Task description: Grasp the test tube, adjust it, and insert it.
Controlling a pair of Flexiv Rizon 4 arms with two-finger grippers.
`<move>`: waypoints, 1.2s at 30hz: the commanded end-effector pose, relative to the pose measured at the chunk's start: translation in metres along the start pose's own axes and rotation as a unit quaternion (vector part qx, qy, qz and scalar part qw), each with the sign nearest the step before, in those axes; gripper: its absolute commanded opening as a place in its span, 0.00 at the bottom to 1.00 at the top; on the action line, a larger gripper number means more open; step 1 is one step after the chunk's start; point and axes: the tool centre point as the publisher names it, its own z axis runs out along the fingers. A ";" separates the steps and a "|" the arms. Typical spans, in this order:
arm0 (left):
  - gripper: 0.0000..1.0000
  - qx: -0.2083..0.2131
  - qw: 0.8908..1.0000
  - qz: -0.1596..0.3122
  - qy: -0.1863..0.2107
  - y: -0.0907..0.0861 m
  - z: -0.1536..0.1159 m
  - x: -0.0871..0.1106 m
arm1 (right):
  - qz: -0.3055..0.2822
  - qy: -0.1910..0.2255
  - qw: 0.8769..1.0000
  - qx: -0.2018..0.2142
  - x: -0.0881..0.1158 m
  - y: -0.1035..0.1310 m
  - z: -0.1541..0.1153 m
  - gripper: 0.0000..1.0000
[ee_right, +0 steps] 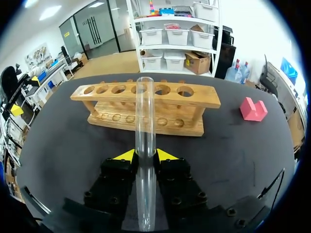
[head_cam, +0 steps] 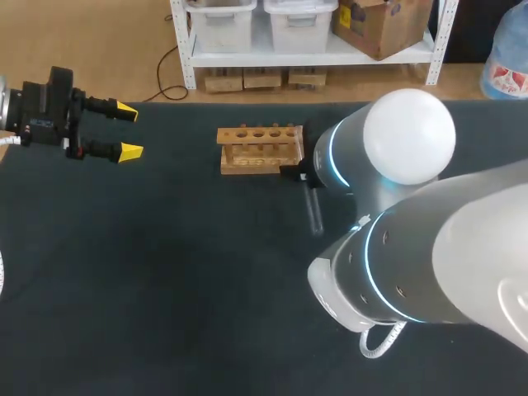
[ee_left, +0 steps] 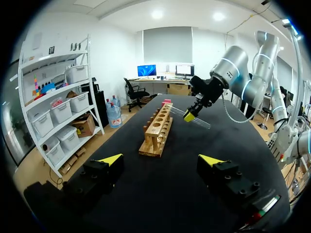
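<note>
At the far left, the left end effector [head_cam: 128,130] hangs above the dark surface [head_cam: 165,289] with its fingers spread wide and nothing between them, well apart from the work. Near the middle stands the wooden rack [head_cam: 260,148], its row of holes facing up and all looking unfilled. Just right of it, the test tube [ee_right: 146,145] is pinched between the yellow tips of the right end effector [ee_right: 146,155]. It lies across the fingers and points toward the rack. The left wrist view shows it tilted closer to level than upright, raised off the surface beside the rack's end.

The step in hand appears to be the adjustment. The tube likely needs turning upright over one chosen hole, with the rounded end lowest, before any descent. The grip looks narrow on smooth glass, so a slow wrist rotation would limit slipping. A pink block [ee_right: 253,109] sits further right, clear of the path.
</note>
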 end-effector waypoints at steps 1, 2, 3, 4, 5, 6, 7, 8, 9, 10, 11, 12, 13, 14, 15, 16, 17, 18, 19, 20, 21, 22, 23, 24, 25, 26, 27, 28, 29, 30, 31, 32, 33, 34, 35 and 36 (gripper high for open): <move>1.00 0.000 1.000 0.002 -0.002 0.001 0.000 0.002 | 0.001 0.005 1.000 -0.003 -0.001 0.000 0.006 0.00; 1.00 0.000 1.000 0.002 -0.002 0.001 0.000 0.002 | 0.000 0.006 1.000 -0.003 0.000 0.000 0.007 0.00; 1.00 0.000 1.000 0.002 -0.002 0.001 0.000 0.002 | 0.000 0.007 1.000 -0.002 0.000 -0.001 0.008 0.00; 1.00 0.000 1.000 0.002 -0.002 0.001 0.000 0.002 | 0.000 0.008 1.000 -0.002 0.001 -0.001 0.009 0.00; 1.00 0.000 1.000 0.002 -0.002 0.001 0.000 0.002 | 0.000 0.009 1.000 -0.001 0.001 -0.001 0.009 0.00; 1.00 0.000 1.000 0.002 -0.002 0.001 0.000 0.002 | 0.001 0.010 1.000 -0.001 0.001 -0.001 0.009 0.00; 1.00 0.000 1.000 0.002 -0.002 0.001 0.000 0.002 | 0.001 0.011 1.000 0.000 0.001 -0.002 0.010 0.00; 1.00 0.000 1.000 0.002 -0.002 0.001 0.000 0.002 | 0.001 0.011 1.000 0.001 0.001 -0.003 0.011 0.00; 1.00 0.000 1.000 0.002 -0.002 0.001 0.000 0.002 | 0.002 0.012 1.000 0.001 0.001 -0.003 0.012 0.00; 1.00 0.000 1.000 0.002 -0.002 0.001 0.000 0.002 | 0.003 0.013 1.000 0.002 0.001 -0.003 0.012 0.00; 1.00 0.000 1.000 0.002 -0.002 0.001 0.000 0.002 | 0.003 0.013 1.000 0.002 0.001 -0.004 0.012 0.00; 1.00 0.000 1.000 0.002 -0.002 0.001 0.000 0.002 | 0.003 0.013 1.000 0.002 0.001 -0.004 0.012 0.00; 1.00 0.000 1.000 0.002 -0.002 0.001 0.000 0.002 | 0.004 0.014 1.000 0.003 0.001 -0.004 0.012 0.00; 1.00 0.000 1.000 0.002 -0.002 0.001 0.000 0.002 | 0.005 0.014 1.000 0.003 0.001 -0.004 0.012 0.00; 1.00 0.000 1.000 0.002 -0.002 0.001 0.000 0.002 | 0.005 0.014 1.000 0.003 -0.001 -0.005 0.011 0.00; 1.00 0.000 1.000 0.002 -0.002 0.001 0.000 0.002 | 0.006 0.013 1.000 0.003 -0.002 -0.005 0.010 0.00; 1.00 0.000 1.000 0.002 -0.002 0.001 0.000 0.002 | 0.009 0.010 1.000 0.002 -0.004 -0.005 0.007 0.00; 1.00 0.000 1.000 0.002 -0.002 0.001 0.000 0.002 | 0.010 0.008 1.000 0.003 -0.005 -0.006 0.005 0.00; 1.00 0.000 1.000 0.002 -0.002 0.001 0.000 0.002 | 0.013 0.006 1.000 0.002 -0.006 -0.007 0.002 0.00; 1.00 0.000 1.000 0.002 -0.002 0.001 0.000 0.002 | 0.015 0.005 1.000 0.001 -0.008 -0.007 -0.001 0.00; 1.00 0.000 1.000 0.002 -0.002 0.001 0.000 0.002 | 0.017 0.003 1.000 0.001 -0.009 -0.007 -0.004 0.00; 1.00 0.000 1.000 0.002 -0.002 0.001 0.000 0.002 | 0.017 0.001 1.000 0.000 -0.010 -0.007 -0.006 0.00; 1.00 0.000 1.000 0.002 -0.002 0.001 0.000 0.002 | 0.018 0.000 1.000 -0.001 -0.012 -0.007 -0.009 0.00; 1.00 0.000 1.000 0.002 -0.002 0.001 0.000 0.002 | 0.019 -0.002 1.000 -0.002 -0.013 -0.007 -0.011 0.00; 1.00 0.000 1.000 0.002 -0.002 0.001 0.000 0.002 | 0.019 -0.004 1.000 -0.002 -0.014 -0.007 -0.012 0.00; 1.00 0.000 1.000 0.002 -0.002 0.001 0.000 0.002 | 0.020 -0.006 1.000 -0.003 -0.016 -0.007 -0.013 0.00; 1.00 0.000 1.000 0.002 -0.002 0.001 0.000 0.002 | 0.020 -0.008 1.000 -0.003 -0.017 -0.007 -0.014 0.00; 1.00 0.000 1.000 0.002 -0.002 0.001 0.000 0.002 | 0.020 -0.010 1.000 -0.002 -0.018 -0.008 -0.014 0.00; 1.00 0.000 1.000 0.002 -0.002 0.001 0.000 0.002 | 0.021 -0.012 1.000 -0.002 -0.020 -0.009 -0.015 0.00; 1.00 0.000 1.000 0.002 -0.002 0.001 0.000 0.002 | 0.021 -0.013 1.000 -0.002 -0.022 -0.009 -0.015 0.00; 1.00 0.000 1.000 0.002 -0.002 0.001 0.000 0.002 | 0.021 -0.014 1.000 -0.001 -0.023 -0.010 -0.015 0.00; 1.00 0.000 1.000 0.002 -0.002 0.001 0.000 0.002 | 0.021 -0.017 1.000 -0.001 -0.025 -0.010 -0.016 0.00; 1.00 0.000 1.000 0.002 -0.002 0.001 0.000 0.002 | 0.022 -0.019 1.000 -0.001 -0.027 -0.011 -0.017 0.00; 1.00 0.000 1.000 0.002 -0.002 0.001 0.000 0.002 | 0.022 -0.021 1.000 0.000 -0.029 -0.011 -0.018 0.00; 1.00 0.000 1.000 0.002 -0.002 0.001 0.000 0.002 | 0.023 -0.024 0.999 -0.001 -0.030 -0.012 -0.020 0.00; 1.00 0.000 1.000 0.002 -0.002 0.001 0.000 0.002 | 0.023 -0.029 0.999 -0.001 -0.033 -0.012 -0.023 0.00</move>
